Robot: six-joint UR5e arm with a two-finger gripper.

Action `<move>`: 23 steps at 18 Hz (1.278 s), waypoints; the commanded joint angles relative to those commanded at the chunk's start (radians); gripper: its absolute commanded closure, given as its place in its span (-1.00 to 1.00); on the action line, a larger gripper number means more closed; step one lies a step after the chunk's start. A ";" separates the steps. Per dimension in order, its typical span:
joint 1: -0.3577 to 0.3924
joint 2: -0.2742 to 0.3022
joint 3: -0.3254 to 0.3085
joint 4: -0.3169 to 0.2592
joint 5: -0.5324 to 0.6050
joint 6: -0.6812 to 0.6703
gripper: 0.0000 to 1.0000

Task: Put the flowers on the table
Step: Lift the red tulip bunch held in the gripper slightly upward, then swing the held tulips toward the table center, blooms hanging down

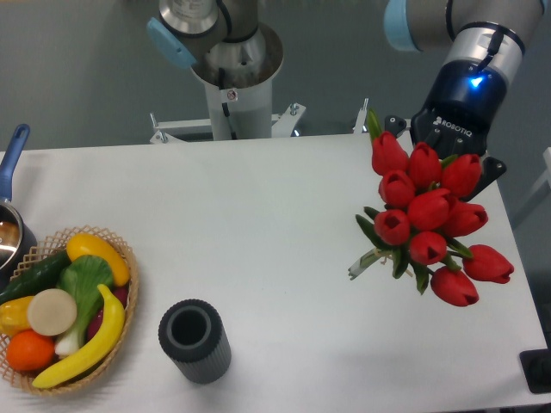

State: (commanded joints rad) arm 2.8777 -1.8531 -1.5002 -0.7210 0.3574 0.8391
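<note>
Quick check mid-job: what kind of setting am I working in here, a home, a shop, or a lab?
Most likely a robotics lab: a bare white table before a plain grey wall, the arm's pedestal bolted behind it, and props laid out, namely the flowers, a basket of fake-looking produce, and a dark ribbed cup.

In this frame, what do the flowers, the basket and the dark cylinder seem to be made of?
Flowers: probably artificial, fabric or plastic; the buds are uniform, smooth red.
Basket: woven wicker or rattan, with an open tan lattice rim.
Dark cylinder: likely matte rubber or plastic, ribbed outside and hollow.

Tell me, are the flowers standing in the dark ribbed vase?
No, the flowers hang at the gripper on the right, apart from the empty vase.
</note>
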 joint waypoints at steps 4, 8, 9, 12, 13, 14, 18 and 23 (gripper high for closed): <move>0.005 0.008 -0.012 -0.002 0.002 0.000 0.19; 0.026 0.044 -0.031 -0.003 0.006 -0.002 0.19; 0.032 0.052 -0.032 -0.003 0.011 -0.003 0.19; 0.038 0.075 -0.035 -0.009 0.069 -0.003 0.19; 0.038 0.080 -0.037 -0.009 0.098 -0.003 0.19; 0.038 0.084 -0.038 -0.009 0.127 -0.003 0.19; 0.032 0.092 -0.051 -0.011 0.279 0.000 0.19; -0.029 0.115 -0.110 -0.012 0.524 0.070 0.18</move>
State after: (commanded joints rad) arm 2.8487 -1.7381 -1.6104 -0.7332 0.8814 0.9094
